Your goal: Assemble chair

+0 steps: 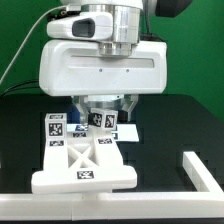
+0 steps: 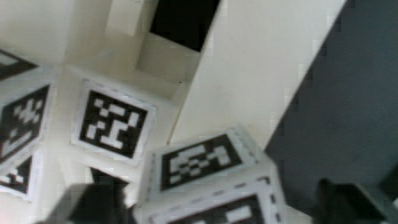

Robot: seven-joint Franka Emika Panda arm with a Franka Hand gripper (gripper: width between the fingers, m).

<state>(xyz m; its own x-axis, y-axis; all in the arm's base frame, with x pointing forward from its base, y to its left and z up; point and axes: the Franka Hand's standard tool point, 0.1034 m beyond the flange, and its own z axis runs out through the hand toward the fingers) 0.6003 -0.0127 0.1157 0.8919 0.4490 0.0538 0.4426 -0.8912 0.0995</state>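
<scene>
White arm bends low over the chair parts (image 1: pixel 85 160) at frame centre.
Gripper (image 1: pixel 100 112) points straight down among tagged pieces; it is mostly open, with nothing gripped yet; whether it is closing cannot be told.

A black table (image 1: pixel 190 120) carries a long white rail (image 1: pixel 203 168), with a green backdrop (image 1: pixel 190 55) behind.

The arm's housing did not hide the gripper (image 1: pixel 100 108) fingertips or the rear tagged chair pieces (image 1: pixel 72 130). The wrist view was blurred; tagged pieces (image 2: pixel 111 125) ran off frame.
</scene>
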